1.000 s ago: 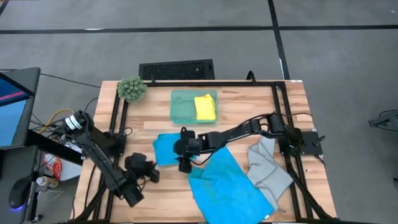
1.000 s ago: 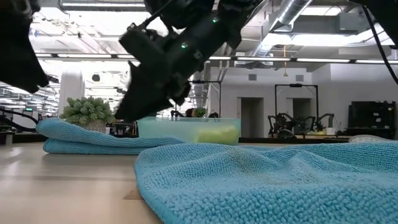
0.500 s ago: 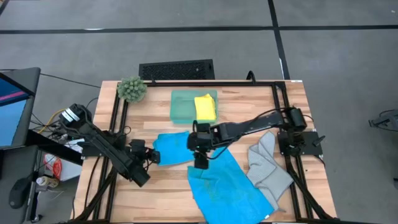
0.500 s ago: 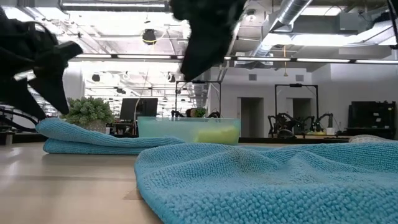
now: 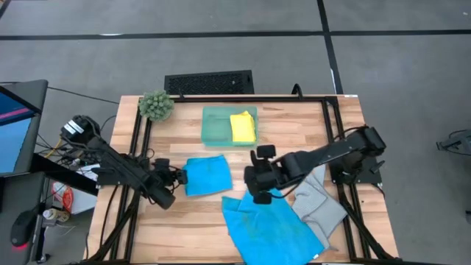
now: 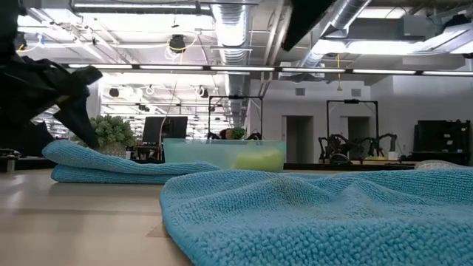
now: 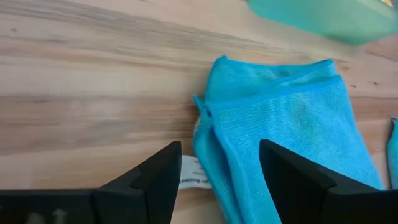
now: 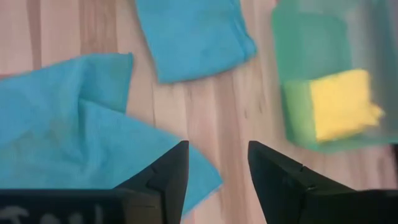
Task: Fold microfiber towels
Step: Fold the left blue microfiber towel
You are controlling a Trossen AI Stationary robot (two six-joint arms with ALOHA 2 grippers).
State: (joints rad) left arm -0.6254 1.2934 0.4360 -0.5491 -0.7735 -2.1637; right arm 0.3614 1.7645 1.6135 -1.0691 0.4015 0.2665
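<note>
Wooden table point(image 5: 294, 132) bears folded blue towel point(image 5: 207, 175); left claw point(image 5: 176, 177) released; right claw point(image 5: 262, 193) parted.

Teal-green tray point(image 5: 215, 126) at the table's point(image 5: 294, 121) far side — fuzzy green plant ball point(image 5: 155, 105) left of it

Overhead, table-level and two close wrist views, all sharing the folded blue towel point(image 5: 205, 175).

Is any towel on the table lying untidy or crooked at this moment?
Yes. The unfolded blue towel lies rumpled and at an angle near the table's front edge, and the grey towel is bunched beside it on the right. The folded blue towel lies flat, and the yellow towel sits folded in the green tray.
</note>
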